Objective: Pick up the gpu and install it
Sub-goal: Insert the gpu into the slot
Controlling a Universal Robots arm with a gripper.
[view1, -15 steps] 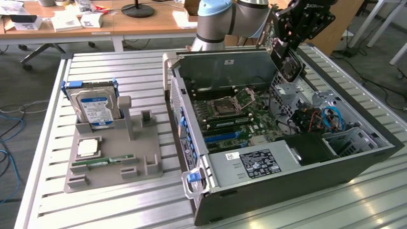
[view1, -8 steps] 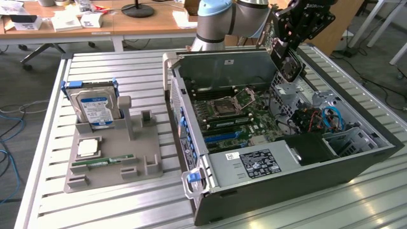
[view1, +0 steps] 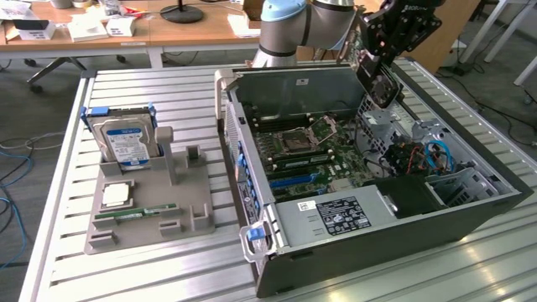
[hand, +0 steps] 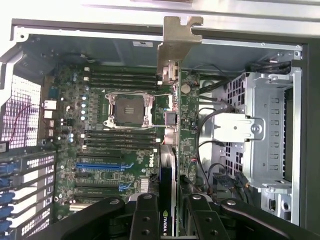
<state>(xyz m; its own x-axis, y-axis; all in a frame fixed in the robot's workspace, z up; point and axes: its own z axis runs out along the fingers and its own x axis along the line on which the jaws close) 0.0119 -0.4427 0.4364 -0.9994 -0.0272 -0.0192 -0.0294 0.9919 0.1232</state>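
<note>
The gpu (view1: 376, 80), a thin black card, hangs edge-down above the far right part of the open computer case (view1: 361, 242). My gripper (view1: 371, 61) is shut on its upper end. In the wrist view the gpu (hand: 170, 150) shows edge-on between the black fingers (hand: 145, 217) of my gripper (hand: 167, 212), with its metal bracket (hand: 179, 42) pointing toward the case's rear wall. Below it lies the green motherboard (hand: 120, 150) with its bare CPU socket (hand: 127, 110). The card stands clear above the motherboard (view1: 310, 151), apart from it.
A grey holder tray (view1: 143, 236) on the exterior view's left carries an upright silver hard drive (view1: 126, 141), a square CPU (view1: 115, 194) and a green RAM stick (view1: 134, 214). A drive cage (hand: 260, 135) and loose cables (view1: 436, 157) fill the case beside the board. Desks stand behind the slatted table (view1: 168, 88).
</note>
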